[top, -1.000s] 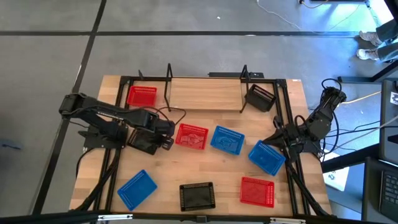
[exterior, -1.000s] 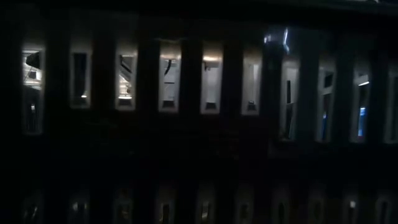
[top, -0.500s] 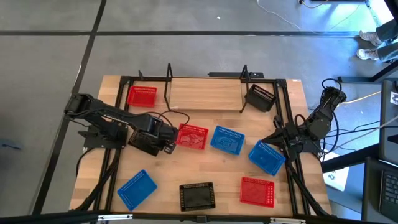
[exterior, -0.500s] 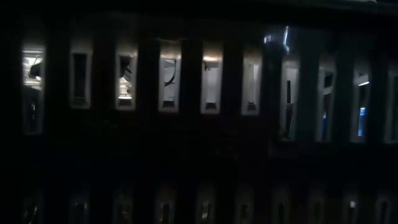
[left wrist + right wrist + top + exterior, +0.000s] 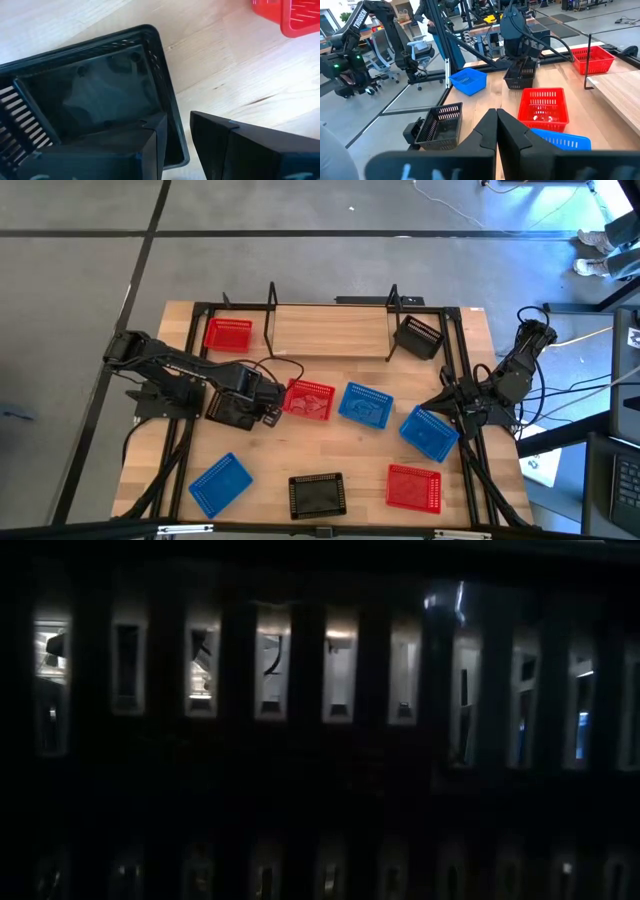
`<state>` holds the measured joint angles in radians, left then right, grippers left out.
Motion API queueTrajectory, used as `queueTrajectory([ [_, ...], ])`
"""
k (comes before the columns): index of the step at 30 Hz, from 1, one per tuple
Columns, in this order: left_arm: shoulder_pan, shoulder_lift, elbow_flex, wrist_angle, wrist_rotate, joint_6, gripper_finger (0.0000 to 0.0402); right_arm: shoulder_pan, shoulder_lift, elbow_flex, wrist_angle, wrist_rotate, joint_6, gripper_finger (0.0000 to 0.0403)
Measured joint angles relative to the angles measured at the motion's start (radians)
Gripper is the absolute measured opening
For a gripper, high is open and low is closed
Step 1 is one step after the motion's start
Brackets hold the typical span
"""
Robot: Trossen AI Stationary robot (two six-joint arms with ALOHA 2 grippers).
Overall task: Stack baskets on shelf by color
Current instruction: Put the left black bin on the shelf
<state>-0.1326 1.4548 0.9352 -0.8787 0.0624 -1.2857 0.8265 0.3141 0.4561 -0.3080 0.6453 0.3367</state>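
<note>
A black basket (image 5: 100,95) sits on the table left of centre (image 5: 228,412). My left gripper (image 5: 179,119) points down over it, open. One finger is inside the basket and one outside, with a side wall's rim (image 5: 172,135) between them. Red baskets (image 5: 308,398) (image 5: 413,487), blue baskets (image 5: 365,405) (image 5: 430,432) (image 5: 220,483) and a black basket (image 5: 317,494) lie scattered on the table. Beside the shelf (image 5: 330,330), a red basket (image 5: 228,333) stands at the left end and a black basket (image 5: 418,335) sits tilted at the right end. My right gripper (image 5: 496,125) waits shut at the table's right edge (image 5: 470,395). My left gripper straddles the black basket's side wall from above. Bare wood shows between the rim (image 5: 186,159) and the outer finger (image 5: 210,135). I cannot tell whether the inner finger (image 5: 152,135) touches the wall. The basket rests flat on the table.
The red basket (image 5: 290,15) lies close to the right of the black one. Black posts (image 5: 272,295) (image 5: 393,300) stand along the shelf. Free wood lies between the shelf and the scattered baskets. The low view is filled by a dark slatted wall (image 5: 300,740) close to the camera.
</note>
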Motion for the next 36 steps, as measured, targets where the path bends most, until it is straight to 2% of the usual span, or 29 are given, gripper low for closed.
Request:
queueTrajectory([
  [13, -0.006, 0.121, 0.001, 0.014, 0.001, -0.004, 0.0077, 0.000, 0.000, 0.000, -0.003, 0.000, 0.000, 0.0006],
  [18, -0.005, 0.170, 0.001, 0.040, 0.013, 0.209, 0.0075, 0.000, 0.000, 0.000, -0.007, 0.000, -0.002, 0.0006],
  [21, -0.005, 0.192, 0.001, 0.037, 0.034, 0.248, 0.0058, 0.000, 0.000, 0.000, -0.010, 0.023, -0.002, 0.0006],
  [24, -0.005, 0.194, 0.001, 0.034, 0.045, 0.264, 0.0019, 0.000, 0.000, 0.000, -0.010, 0.034, -0.003, 0.0006],
  [26, -0.005, 0.194, 0.001, 0.029, 0.049, 0.267, 0.0007, 0.000, 0.000, 0.000, -0.010, 0.034, -0.004, 0.0006],
  [32, 0.008, 0.185, 0.031, -0.059, 0.133, 0.327, 0.0001, 0.000, 0.000, 0.000, -0.010, 0.035, -0.006, 0.0006],
  [36, 0.008, 0.185, 0.137, -0.228, 0.070, 0.439, 0.0000, 0.000, 0.000, 0.000, -0.011, 0.035, -0.008, 0.0006],
])
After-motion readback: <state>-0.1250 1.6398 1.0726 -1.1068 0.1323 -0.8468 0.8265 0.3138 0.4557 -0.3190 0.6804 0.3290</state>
